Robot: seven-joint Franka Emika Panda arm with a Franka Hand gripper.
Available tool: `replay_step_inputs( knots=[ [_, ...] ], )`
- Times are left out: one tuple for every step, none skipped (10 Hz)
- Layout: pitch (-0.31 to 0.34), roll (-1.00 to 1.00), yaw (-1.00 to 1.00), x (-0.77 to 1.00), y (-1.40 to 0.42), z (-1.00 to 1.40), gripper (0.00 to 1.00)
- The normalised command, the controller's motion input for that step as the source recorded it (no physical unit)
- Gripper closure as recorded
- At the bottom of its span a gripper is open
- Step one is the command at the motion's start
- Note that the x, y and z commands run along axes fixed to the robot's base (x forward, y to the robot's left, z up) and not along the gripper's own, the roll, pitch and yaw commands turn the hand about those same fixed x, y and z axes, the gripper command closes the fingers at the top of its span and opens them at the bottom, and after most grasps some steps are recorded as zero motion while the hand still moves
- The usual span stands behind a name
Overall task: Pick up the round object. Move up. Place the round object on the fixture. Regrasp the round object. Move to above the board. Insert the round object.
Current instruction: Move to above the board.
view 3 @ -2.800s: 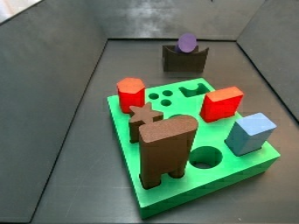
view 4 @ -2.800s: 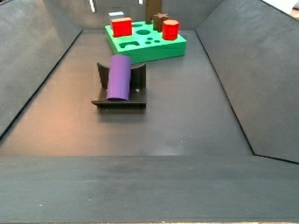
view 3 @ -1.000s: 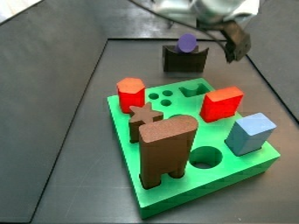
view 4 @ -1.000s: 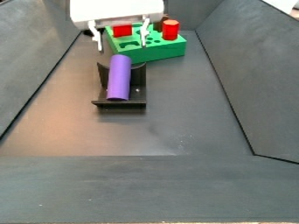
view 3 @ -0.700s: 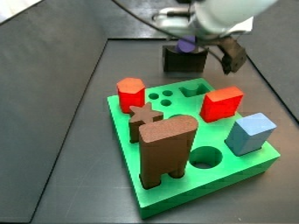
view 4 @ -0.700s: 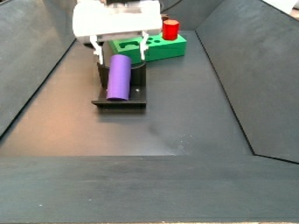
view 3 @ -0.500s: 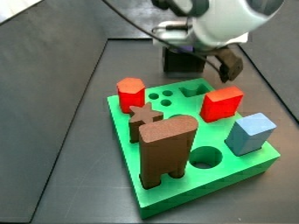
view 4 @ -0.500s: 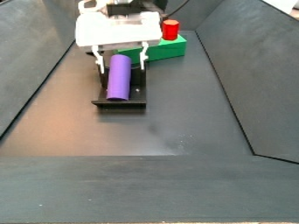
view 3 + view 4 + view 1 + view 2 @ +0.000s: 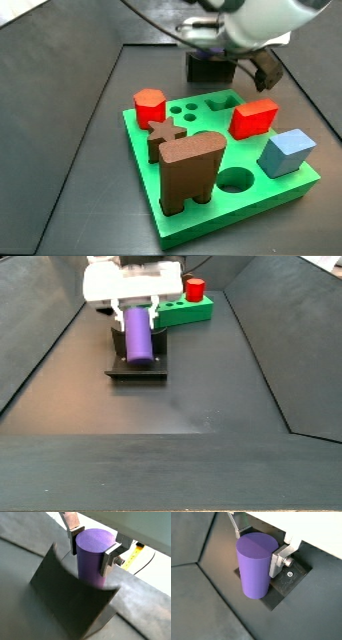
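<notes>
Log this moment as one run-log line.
stage: regrasp | gripper: over fixture, fingers astride cylinder, closed | cylinder: held just above fixture | board: round hole empty

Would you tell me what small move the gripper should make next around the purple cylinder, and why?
Probably raise the gripper. In both wrist views its fingers flank the purple cylinder, which is just above the fixture, and they seem clamped. Lifting would clear the fixture before moving toward the green board.

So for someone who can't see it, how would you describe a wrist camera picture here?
In a wrist view, a purple cylinder is held just above the dark fixture, with the gripper around its far end, one silver finger on each side. Dark grey floor fills the rest.
</notes>
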Motion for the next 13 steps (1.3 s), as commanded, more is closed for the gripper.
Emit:
replay_step_inputs(
  knots=[
    [0.123,-0.02,0.01,-0.01,-0.12,1.0,1.0],
    [0.121,-0.03,0.04,-0.01,-0.11,1.0,1.0],
    [0.106,-0.05,0.07,-0.01,-0.1,1.0,1.0],
    [0.099,-0.05,0.09,-0.01,-0.1,1.0,1.0],
    [0.076,-0.05,0.1,-0.01,-0.09,1.0,1.0],
    [0.063,-0.05,0.1,-0.01,-0.09,1.0,1.0],
    [0.052,-0.04,0.1,-0.01,-0.08,1.0,1.0],
    [0.042,-0.04,0.09,0.0,-0.08,1.0,1.0],
    [0.039,-0.04,0.08,0.0,-0.07,1.0,1.0],
    [0.041,-0.03,0.08,0.0,-0.07,1.0,1.0],
    [0.046,-0.03,0.06,0.01,-0.06,1.0,1.0],
    [0.05,-0.03,0.06,0.01,-0.06,0.92,1.0],
    [0.063,-0.03,0.05,0.01,-0.04,0.7,1.0]
  ],
)
